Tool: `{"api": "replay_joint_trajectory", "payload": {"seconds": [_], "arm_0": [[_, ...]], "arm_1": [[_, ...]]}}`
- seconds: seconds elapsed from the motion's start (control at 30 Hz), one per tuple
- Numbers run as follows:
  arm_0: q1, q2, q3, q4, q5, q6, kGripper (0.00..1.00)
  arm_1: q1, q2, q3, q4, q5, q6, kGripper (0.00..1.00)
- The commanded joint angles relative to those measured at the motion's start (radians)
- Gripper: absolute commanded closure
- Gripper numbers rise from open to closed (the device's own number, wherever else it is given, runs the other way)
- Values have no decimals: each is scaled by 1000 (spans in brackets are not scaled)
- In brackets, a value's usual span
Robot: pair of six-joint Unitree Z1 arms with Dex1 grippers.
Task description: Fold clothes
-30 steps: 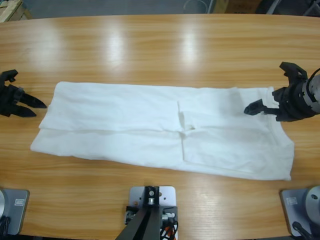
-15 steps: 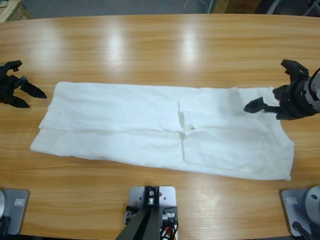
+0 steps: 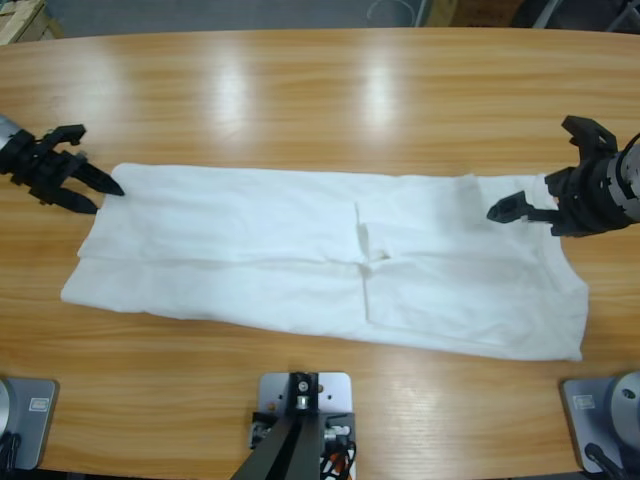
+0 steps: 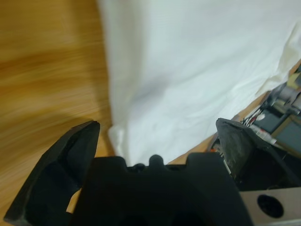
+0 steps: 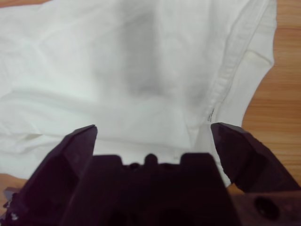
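Across the middle of the long wooden table a white T-shirt lies flat, folded lengthwise into a wide band, with one sleeve flap doubled over near its centre. At its left end the left gripper hangs with jaws spread wide, its tips just touching the upper corner of the cloth. At the right end the right gripper hovers over the hem, jaws likewise parted and holding nothing.
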Motion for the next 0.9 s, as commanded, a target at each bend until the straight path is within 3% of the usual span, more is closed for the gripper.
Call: {"api": "replay_joint_trajectory", "payload": {"seconds": [0.03,0.27,0.33,0.47,0.53,0.6,0.67,0.73,0.8,0.9], "arm_0": [[-61,135,-55,66,41,7,9],[-106,148,-70,82,56,12,2],[-123,153,-79,94,56,15,154],[-130,146,-77,95,55,7,192],[-130,143,-76,94,56,2,381],[-130,127,-82,89,56,-2,425],[-133,103,-88,75,56,-9,571],[-137,92,-95,74,54,-15,634],[-145,88,-88,79,44,-23,978],[-163,79,-70,95,47,-25,1000]], "arm_1": [[-10,5,2,-10,-28,1,0],[-22,2,2,-11,-31,-1,0],[-23,4,3,-14,-31,-1,0],[-23,5,6,-17,-31,-1,0],[-23,9,8,-21,-30,-1,0],[-23,15,10,-24,-30,-2,0],[-23,19,11,-28,-30,-2,0],[-23,24,11,-30,-30,-2,0],[-23,25,13,-33,-30,-2,0],[-23,25,17,-38,-30,-2,0]]}}
